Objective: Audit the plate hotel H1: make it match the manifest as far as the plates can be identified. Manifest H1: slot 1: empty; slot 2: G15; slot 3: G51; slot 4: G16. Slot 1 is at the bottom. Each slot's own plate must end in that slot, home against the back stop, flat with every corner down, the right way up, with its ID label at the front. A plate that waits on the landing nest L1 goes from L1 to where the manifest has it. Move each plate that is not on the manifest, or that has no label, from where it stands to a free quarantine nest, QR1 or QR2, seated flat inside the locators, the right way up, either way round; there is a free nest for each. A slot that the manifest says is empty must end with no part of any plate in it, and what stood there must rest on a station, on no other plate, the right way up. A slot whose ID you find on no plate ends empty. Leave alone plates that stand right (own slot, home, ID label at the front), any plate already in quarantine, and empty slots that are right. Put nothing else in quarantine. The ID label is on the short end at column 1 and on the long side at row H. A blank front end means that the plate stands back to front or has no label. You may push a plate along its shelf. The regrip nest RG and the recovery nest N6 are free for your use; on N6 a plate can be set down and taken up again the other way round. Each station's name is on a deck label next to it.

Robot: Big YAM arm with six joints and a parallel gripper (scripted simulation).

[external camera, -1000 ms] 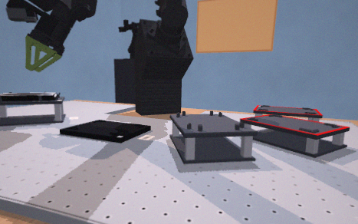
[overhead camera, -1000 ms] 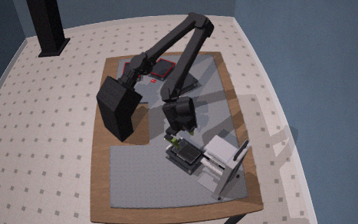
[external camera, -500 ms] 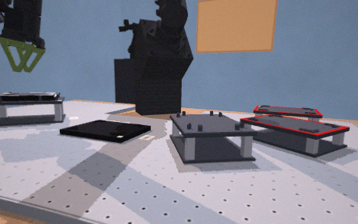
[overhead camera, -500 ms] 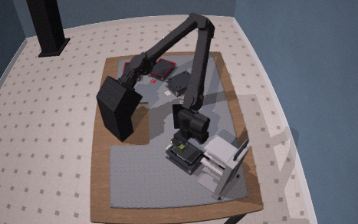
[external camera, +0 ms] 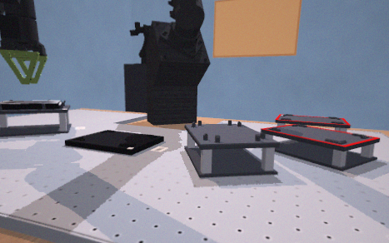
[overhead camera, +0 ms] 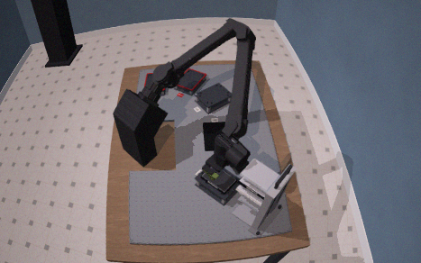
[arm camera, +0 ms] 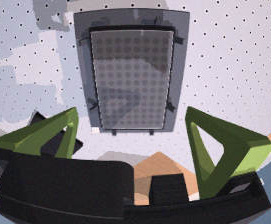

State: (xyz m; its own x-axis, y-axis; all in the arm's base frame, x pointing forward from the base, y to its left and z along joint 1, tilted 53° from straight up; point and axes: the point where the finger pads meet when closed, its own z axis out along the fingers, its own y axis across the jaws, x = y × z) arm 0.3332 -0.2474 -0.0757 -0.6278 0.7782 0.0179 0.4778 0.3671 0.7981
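Note:
My gripper (overhead camera: pixel 215 173) hangs open and empty right above a plate (overhead camera: pixel 220 181) that lies flat on a raised dark nest beside the plate hotel H1 (overhead camera: pixel 267 191). In the exterior view the fingers (external camera: pixel 23 66) stand clearly above the plate (external camera: pixel 26 104), not touching it. The hotel shows white plates on its shelves (overhead camera: pixel 258 176); their labels cannot be read.
A flat black pad (external camera: pixel 113 141) lies on the deck. A raised dark nest with locator pins (external camera: pixel 228 135) stands mid-deck. Two red-edged quarantine nests (external camera: pixel 320 135) (external camera: pixel 311 121) stand at the far end, both bare. A tall black box (overhead camera: pixel 139 126) stands left.

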